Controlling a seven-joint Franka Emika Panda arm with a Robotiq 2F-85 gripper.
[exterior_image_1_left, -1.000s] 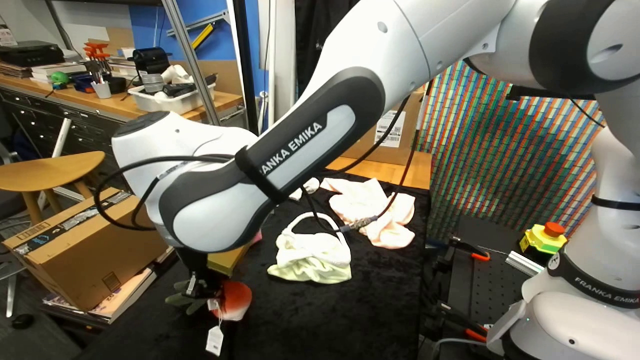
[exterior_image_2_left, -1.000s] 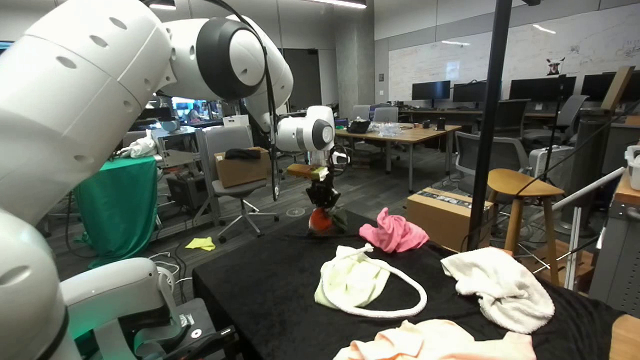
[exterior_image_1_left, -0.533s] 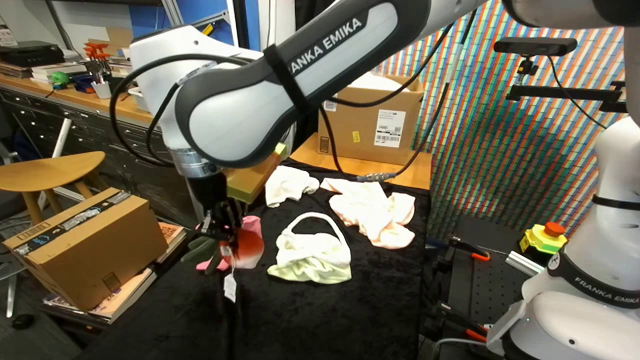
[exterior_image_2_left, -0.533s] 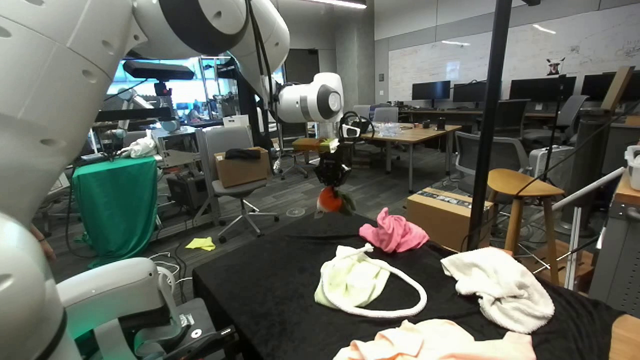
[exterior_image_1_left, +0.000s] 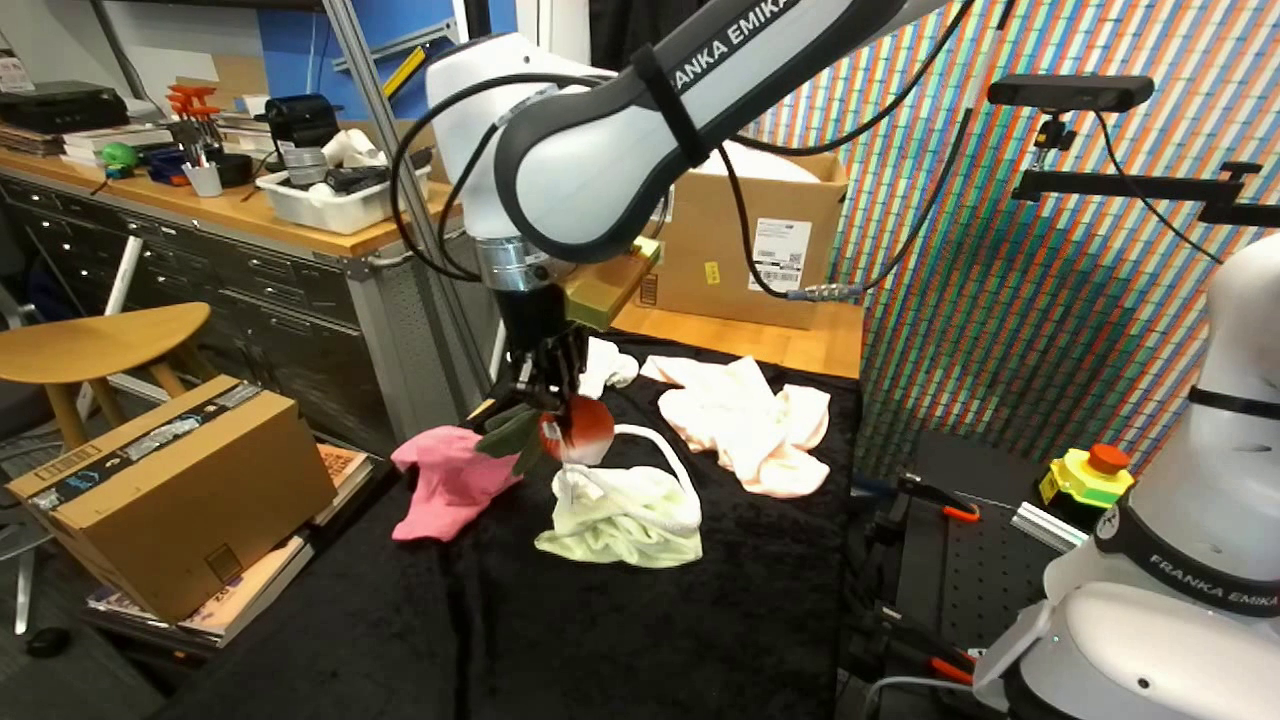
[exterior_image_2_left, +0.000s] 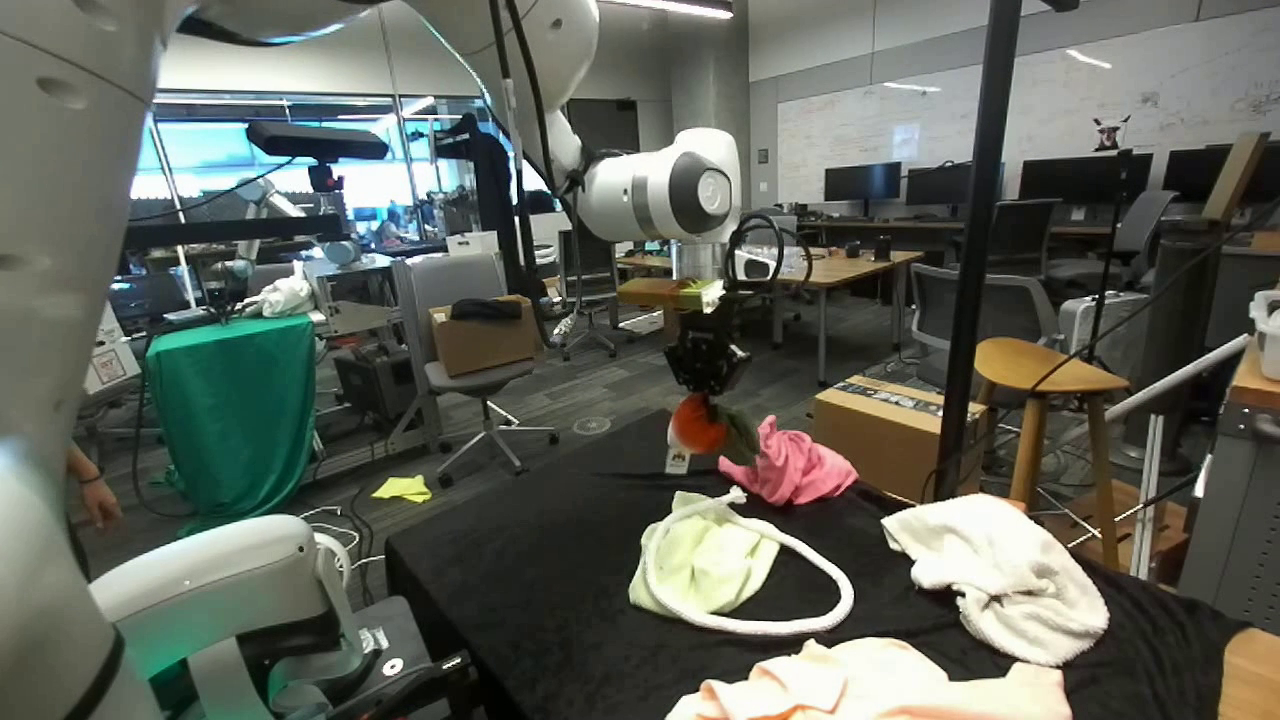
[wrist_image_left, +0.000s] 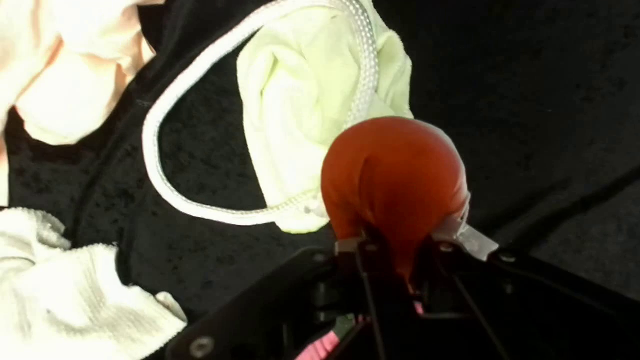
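Round red-and-white plush (wrist_image_left: 395, 175) caught in the down-pointing gripper (wrist_image_left: 400, 245)

It bulges out just past the fingertips, dark green fabric leaves (exterior_image_2_left: 738, 437) poking to one side, a white tag (exterior_image_2_left: 678, 460) dangling below. We see the fingers drawn almost together, gripping it near where red body and leaves meet. Above, the white robot arm (exterior_image_1_left: 590, 180) slants in, wrist upright, gripper aimed straight down. Underneath, we have the velvety black cloth (exterior_image_1_left: 650, 640), with a crumpled pink cloth (exterior_image_2_left: 790, 468) and a crumpled pale-green cloth (exterior_image_2_left: 720, 575) near the plush, a white braided rope (wrist_image_left: 151, 137) looping over the latter. How high the plush hangs, we can't judge. The pinched part sits buried between the fingers, and a soft peach cloth (exterior_image_2_left: 880, 680) runs off the bottom edge in an exterior view.
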